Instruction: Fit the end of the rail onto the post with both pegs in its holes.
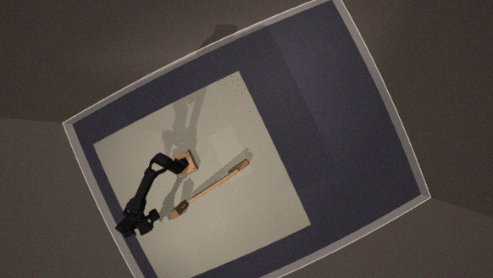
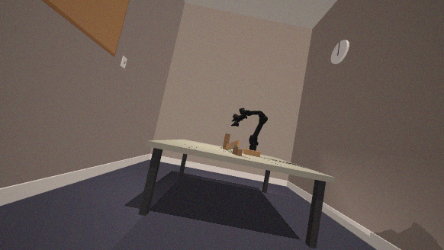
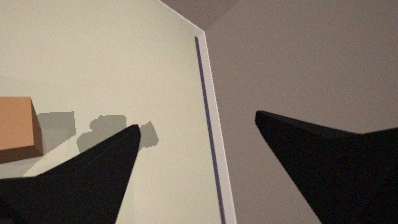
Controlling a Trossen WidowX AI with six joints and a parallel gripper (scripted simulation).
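The long wooden rail point(image 1: 216, 184) lies slanted across the light table point(image 1: 254, 212) point(image 2: 179, 145) point(image 3: 125, 60). Its end near the arm's base meets a small wooden piece point(image 1: 180, 208) with a dark part. Its other end point(image 1: 243, 164) lies far out on the table. The pegs and holes are too small to see. A larger square wooden block point(image 1: 191, 166) point(image 2: 227, 141) point(image 3: 15, 125) stands beside the rail. My gripper point(image 1: 180, 165) point(image 2: 234, 121) point(image 3: 199, 122) is open and empty. It hangs high near the table's edge, apart from the rail.
The arm's base point(image 1: 135, 221) point(image 2: 253, 145) stands in from the table's edge. In the wrist view the table edge point(image 3: 212, 125) runs between my fingers, with the wall behind it. The floor around the table is dark blue point(image 1: 339, 127).
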